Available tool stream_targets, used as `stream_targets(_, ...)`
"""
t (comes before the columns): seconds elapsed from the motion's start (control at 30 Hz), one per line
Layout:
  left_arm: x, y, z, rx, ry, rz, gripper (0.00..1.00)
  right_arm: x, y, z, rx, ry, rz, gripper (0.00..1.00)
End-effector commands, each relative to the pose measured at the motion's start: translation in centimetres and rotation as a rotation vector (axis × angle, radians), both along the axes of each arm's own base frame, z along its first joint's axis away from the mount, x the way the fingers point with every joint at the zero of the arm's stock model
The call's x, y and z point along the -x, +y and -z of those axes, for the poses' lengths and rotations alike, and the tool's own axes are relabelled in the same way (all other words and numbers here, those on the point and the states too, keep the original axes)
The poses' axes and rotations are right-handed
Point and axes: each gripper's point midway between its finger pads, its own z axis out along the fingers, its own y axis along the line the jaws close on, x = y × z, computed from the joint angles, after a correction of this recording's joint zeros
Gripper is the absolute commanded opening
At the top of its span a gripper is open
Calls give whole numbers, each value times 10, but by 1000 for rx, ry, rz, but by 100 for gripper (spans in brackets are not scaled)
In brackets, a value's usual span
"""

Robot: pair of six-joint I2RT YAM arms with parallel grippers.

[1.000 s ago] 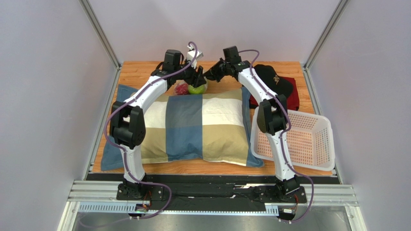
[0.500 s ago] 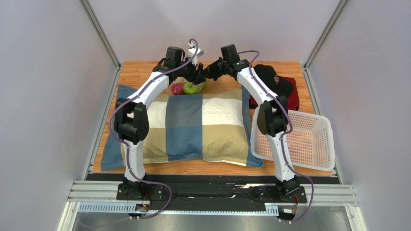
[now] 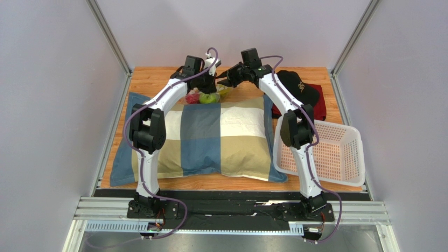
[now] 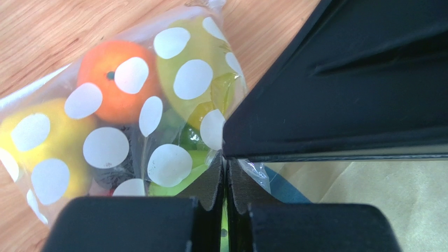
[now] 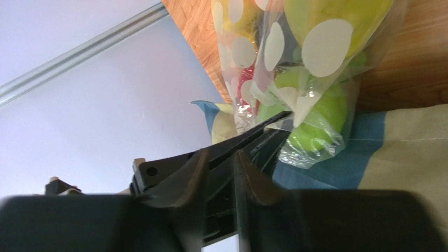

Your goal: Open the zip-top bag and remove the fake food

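Observation:
The zip-top bag (image 3: 206, 97) is clear with white oval dots and lies at the pillow's far edge. The fake food inside shows as an orange (image 4: 113, 89), a yellow lemon (image 4: 47, 136) and green pieces (image 5: 315, 121). My left gripper (image 4: 226, 163) is shut on a fold of the bag's plastic (image 4: 131, 121) at its near corner. My right gripper (image 5: 221, 155) hangs just beside it, jaws slightly apart with nothing between them. Its black body (image 4: 342, 79) fills the upper right of the left wrist view. Both grippers meet above the bag (image 5: 294, 63) in the top view, left gripper (image 3: 212, 86), right gripper (image 3: 222, 82).
A checked pillow (image 3: 221, 136) covers the table's middle. A white perforated basket (image 3: 362, 152) stands at the right. A black cap (image 3: 294, 84) lies on a red cloth (image 3: 318, 105) at the back right. Bare wood (image 3: 152, 79) shows at the back left.
My left gripper has moved in towards the bag and gone from open to shut on its plastic. The right gripper's jaws have parted a little.

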Motion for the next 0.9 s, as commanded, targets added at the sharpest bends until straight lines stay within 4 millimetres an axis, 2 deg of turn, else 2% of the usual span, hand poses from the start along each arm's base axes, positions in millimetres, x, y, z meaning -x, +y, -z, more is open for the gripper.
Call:
stream_targets(0.0, -15, 8, -43, -3, -115, -41, 0, -5, -19, -38, -11, -77, 26, 40)
stream_targets(0.03, -15, 8, -48, -3, -130, -35, 0, -11, -31, -34, 28, -102, 30, 61)
stream_targets(0.1, -14, 6, -66, 11, -173, -20, 0, -16, -42, -22, 71, -103, 32, 75)
stream_targets(0.13, -14, 6, -73, 18, -191, -17, 0, -21, -52, -16, 99, -122, 29, 81)
stream_targets(0.17, -12, 6, -81, 25, -203, -14, 0, -23, -58, -10, 111, -118, 31, 82)
stream_targets(0.3, -9, 3, -91, 41, -221, 6, 0, -41, -74, 10, 160, -162, 33, 95)
stream_targets(0.4, -7, 3, -95, 45, -229, 9, 0, -52, -82, 24, 165, -154, 44, 96)
stream_targets(0.43, -7, 4, -97, 46, -233, 7, 0, -56, -85, 37, 174, -135, 51, 96)
stream_targets(0.5, -7, 4, -102, 57, -237, 4, 0, -62, -86, 41, 167, -142, 65, 97)
stream_targets(0.53, -7, 2, -104, 67, -238, 4, 0, -64, -86, 51, 170, -128, 72, 97)
stream_targets(0.63, -4, -4, -104, 97, -225, 24, 0, -74, -81, 53, 128, -120, 108, 97)
stream_targets(0.67, -4, -4, -104, 103, -223, 22, 0, -76, -80, 64, 123, -98, 115, 96)
stream_targets(0.87, -4, -11, -107, 143, -220, 39, 0, -84, -74, 87, 136, -44, 176, 94)
